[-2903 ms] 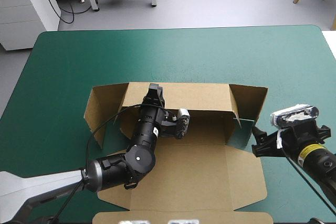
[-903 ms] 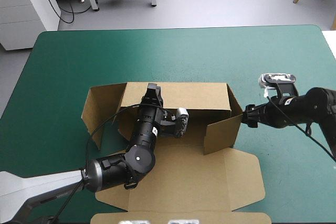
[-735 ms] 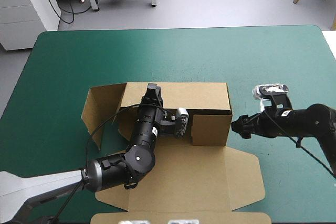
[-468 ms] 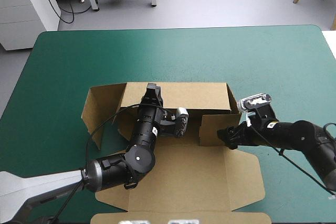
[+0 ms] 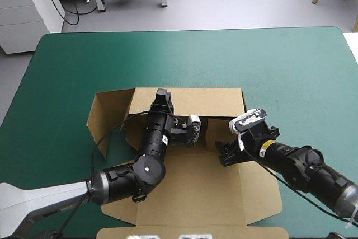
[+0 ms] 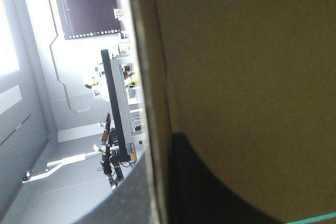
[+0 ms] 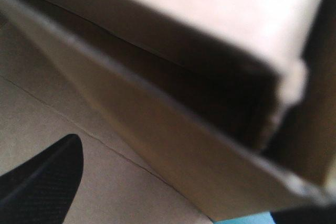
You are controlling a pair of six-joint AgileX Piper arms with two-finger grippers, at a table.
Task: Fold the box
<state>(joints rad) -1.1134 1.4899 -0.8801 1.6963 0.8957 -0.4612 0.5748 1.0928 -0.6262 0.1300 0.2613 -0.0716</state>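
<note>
One brown box point(image 5: 190, 188) lies open near the front edge of the teal-green table point(image 5: 168, 54). The left gripper point(image 5: 163, 94) pinches its upright back wall point(image 5: 207, 102); the right gripper point(image 5: 224, 154), fingers point(image 7: 47, 182) spread, touches the folded-in right flap point(image 5: 215, 130).

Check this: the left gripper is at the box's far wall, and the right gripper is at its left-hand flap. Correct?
No. In the high view the right gripper is at the box's right-hand flap, not the left-hand one. The left gripper is at the far wall.
</note>
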